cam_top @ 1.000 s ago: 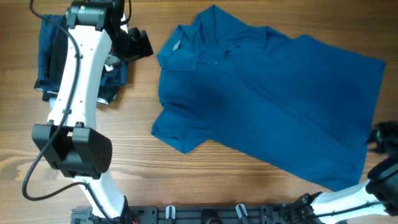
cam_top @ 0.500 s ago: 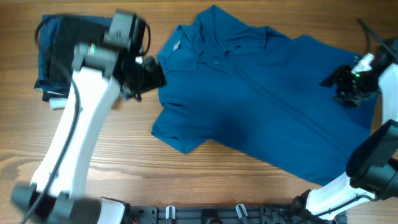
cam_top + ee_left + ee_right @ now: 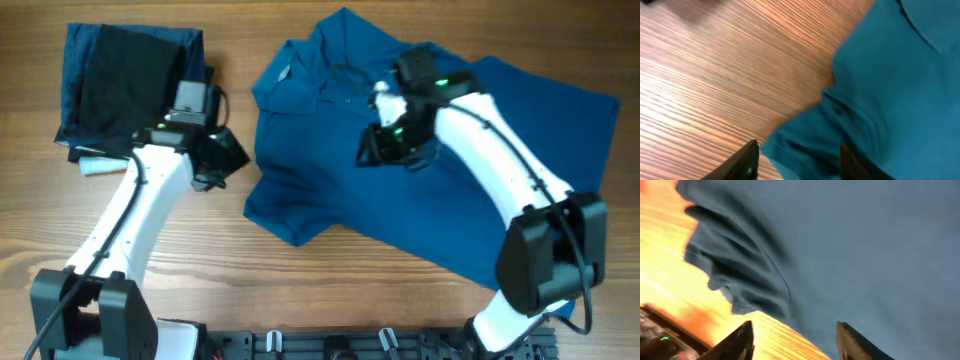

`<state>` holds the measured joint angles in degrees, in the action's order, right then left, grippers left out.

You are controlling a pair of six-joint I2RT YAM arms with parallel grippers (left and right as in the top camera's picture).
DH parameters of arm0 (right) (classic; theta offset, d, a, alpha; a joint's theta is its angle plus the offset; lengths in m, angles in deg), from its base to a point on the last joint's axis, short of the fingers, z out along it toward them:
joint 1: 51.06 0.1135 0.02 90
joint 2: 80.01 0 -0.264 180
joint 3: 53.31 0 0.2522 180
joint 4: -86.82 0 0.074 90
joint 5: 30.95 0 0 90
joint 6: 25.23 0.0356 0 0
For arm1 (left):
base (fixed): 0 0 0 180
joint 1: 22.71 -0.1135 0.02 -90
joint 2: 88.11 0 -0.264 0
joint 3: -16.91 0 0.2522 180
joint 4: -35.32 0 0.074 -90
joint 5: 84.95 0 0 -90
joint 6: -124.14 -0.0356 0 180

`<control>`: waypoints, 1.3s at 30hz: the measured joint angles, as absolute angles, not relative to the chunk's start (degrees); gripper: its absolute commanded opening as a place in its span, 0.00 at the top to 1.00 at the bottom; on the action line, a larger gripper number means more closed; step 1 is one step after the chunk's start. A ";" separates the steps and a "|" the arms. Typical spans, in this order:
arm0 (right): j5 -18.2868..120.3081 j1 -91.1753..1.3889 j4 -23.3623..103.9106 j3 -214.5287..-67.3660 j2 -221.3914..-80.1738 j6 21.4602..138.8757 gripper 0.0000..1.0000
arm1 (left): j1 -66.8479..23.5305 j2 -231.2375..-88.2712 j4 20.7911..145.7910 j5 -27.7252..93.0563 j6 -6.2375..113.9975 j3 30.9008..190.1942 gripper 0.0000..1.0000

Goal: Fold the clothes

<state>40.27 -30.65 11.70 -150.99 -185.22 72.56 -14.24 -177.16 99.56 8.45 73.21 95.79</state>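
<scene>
The clothes, a mid-blue polo shirt point(image 3: 450, 170), lie spread flat across the table's middle and right, collar point(image 3: 320, 85) at the back left. My left gripper point(image 3: 228, 160) hovers open at the shirt's left sleeve. In the left wrist view the left gripper point(image 3: 799, 160) has the sleeve hem point(image 3: 805, 135) between its fingers, with no grip showing. My right gripper point(image 3: 378, 150) is open above the shirt's chest. In the right wrist view the right gripper point(image 3: 795, 340) looks down on the blue fabric point(image 3: 865, 255) and its rumpled sleeve point(image 3: 735, 275).
A folded stack of dark navy and black garments point(image 3: 125, 85) with a white edge lies at the back left. Bare wooden table point(image 3: 300, 270) runs along the front. The black arm mounts point(image 3: 330, 345) sit at the front edge.
My left gripper has come forward from the dark stack to the shirt's left sleeve. My right arm has swung from the shirt's right edge to its chest. The shirt has not moved.
</scene>
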 measured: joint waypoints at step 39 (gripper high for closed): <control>55.76 -47.20 28.24 -150.99 -185.22 76.47 0.01 | 6.29 -179.76 91.83 4.91 111.16 82.88 0.30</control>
<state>55.76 -47.20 28.24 -150.99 -185.22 76.47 6.29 -179.76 91.83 4.91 111.16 82.88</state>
